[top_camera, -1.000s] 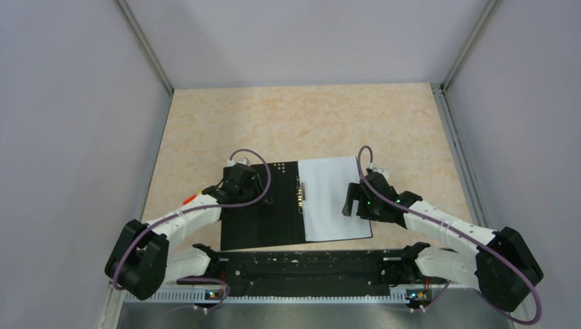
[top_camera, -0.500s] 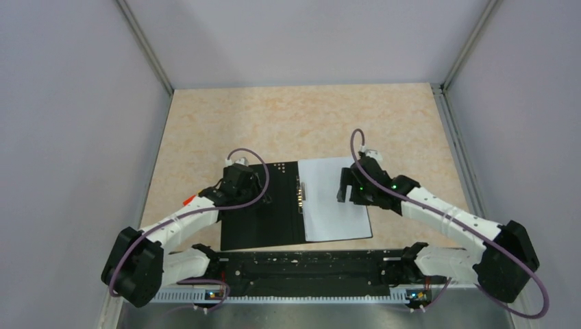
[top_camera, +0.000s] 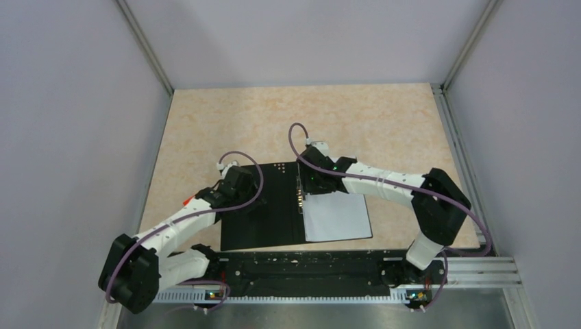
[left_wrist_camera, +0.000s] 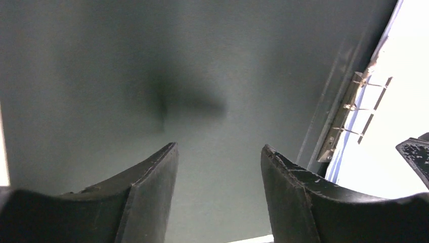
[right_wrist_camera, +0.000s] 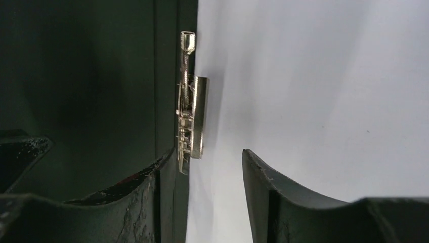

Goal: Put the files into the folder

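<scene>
Files (top_camera: 339,216) lie right of the folder (top_camera: 264,205) spine clip (right_wrist_camera: 191,116); right gripper (right_wrist_camera: 208,152), half-open and empty over it, should centre before closing; left gripper (left_wrist_camera: 218,147) parted, empty, left of it.

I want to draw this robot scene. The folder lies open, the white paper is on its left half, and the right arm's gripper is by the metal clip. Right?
Not quite: the paper lies on the right half of the open folder; the left half is bare black. The top view shows it. The right gripper is indeed by the metal clip.
</scene>
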`<state>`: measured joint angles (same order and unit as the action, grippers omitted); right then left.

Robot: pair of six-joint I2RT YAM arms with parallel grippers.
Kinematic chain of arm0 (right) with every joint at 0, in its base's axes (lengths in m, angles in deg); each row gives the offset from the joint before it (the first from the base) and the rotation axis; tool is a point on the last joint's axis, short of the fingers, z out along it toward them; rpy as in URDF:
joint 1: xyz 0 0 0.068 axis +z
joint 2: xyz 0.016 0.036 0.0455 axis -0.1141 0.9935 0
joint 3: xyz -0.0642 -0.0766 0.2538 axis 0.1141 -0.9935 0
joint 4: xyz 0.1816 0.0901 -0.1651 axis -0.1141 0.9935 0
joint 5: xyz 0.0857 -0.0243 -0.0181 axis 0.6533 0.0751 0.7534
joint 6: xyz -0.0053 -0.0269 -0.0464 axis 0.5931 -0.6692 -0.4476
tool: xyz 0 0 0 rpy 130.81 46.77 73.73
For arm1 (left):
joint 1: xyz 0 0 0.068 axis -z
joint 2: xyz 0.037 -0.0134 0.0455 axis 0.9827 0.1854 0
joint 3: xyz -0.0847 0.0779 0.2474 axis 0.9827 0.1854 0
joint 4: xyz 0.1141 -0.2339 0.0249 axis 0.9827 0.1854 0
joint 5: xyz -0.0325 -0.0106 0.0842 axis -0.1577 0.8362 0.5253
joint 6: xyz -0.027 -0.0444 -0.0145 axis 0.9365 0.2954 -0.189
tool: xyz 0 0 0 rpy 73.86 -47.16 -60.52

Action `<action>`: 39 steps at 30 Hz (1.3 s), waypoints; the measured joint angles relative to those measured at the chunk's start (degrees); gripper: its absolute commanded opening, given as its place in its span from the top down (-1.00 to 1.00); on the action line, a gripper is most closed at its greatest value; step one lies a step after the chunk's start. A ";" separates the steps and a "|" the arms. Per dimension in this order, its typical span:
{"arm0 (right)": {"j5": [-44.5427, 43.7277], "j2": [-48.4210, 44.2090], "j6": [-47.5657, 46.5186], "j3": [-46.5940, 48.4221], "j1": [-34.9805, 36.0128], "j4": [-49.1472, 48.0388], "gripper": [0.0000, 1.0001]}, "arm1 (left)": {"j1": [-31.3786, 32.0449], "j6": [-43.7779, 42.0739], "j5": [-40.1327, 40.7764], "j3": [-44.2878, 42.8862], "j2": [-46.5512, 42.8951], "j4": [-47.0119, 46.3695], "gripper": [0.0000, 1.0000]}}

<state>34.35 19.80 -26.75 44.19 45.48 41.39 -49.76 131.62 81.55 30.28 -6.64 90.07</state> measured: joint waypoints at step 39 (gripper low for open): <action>-1.92 7.56 2.51 2.01 3.74 -2.78 0.79 | 0.02 8.94 16.31 -0.79 0.33 10.23 -0.40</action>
<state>32.42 27.36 -24.23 46.20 49.21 38.61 -49.73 140.56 97.85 29.49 -6.31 100.30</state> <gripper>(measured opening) 0.113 0.698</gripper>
